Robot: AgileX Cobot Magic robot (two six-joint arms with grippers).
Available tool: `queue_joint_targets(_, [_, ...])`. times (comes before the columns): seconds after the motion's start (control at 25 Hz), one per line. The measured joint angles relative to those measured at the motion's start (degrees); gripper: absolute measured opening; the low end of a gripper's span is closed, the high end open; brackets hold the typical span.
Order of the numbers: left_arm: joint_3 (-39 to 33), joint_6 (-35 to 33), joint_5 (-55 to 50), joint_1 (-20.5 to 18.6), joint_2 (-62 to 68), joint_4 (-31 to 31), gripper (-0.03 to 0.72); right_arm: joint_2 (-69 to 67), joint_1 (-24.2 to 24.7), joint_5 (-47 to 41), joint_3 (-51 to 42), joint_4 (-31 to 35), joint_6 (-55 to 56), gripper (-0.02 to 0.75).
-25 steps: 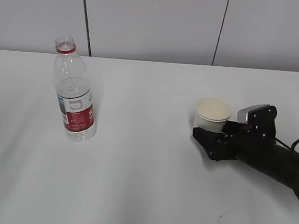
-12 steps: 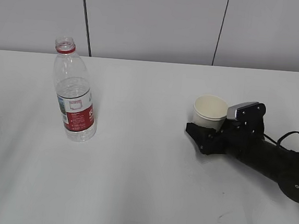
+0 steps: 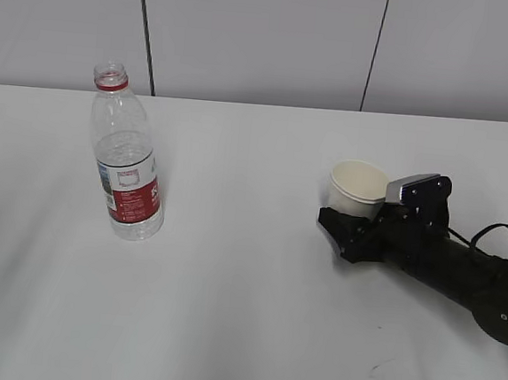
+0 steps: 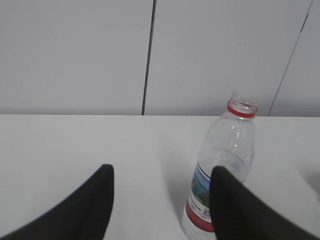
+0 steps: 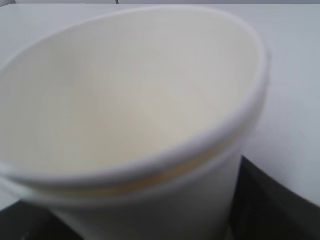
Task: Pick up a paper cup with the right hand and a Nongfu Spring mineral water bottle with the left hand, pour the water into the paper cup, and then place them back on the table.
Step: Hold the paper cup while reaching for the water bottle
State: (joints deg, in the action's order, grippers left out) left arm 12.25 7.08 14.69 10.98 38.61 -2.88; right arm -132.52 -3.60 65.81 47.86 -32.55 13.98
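Now the right gripper (image 3: 350, 227) has its black fingers on both sides of the paper cup (image 3: 358, 188), low on its wall, and seems to hold it; whether the cup stands on the white desk (image 3: 243, 314) or is just above it, I cannot tell. From the right wrist view the cup (image 5: 135, 115) fills almost all the picture, its cream inside empty. The left gripper (image 4: 160, 200) is open wide, with nothing between its two dark fingers. The Nongfu Spring mineral water bottle (image 4: 222, 165) stands upright near its right finger (image 4: 235, 210), far left of the cup.
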Motion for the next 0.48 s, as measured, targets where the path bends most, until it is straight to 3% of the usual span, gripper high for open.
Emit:
queue_joint_targets(0.28, [0.0,0.1,-0.3,5.9,5.3,-2.3,0.377,0.0,0.0,0.2,0.1,-0.7,2.8,0.535])
queue_joint_targets(0.48, [0.0,0.1,8.1,7.9,15.1,-7.1,0.432,0.0,0.0,0.2,0.6,-3.9,3.1,0.534])
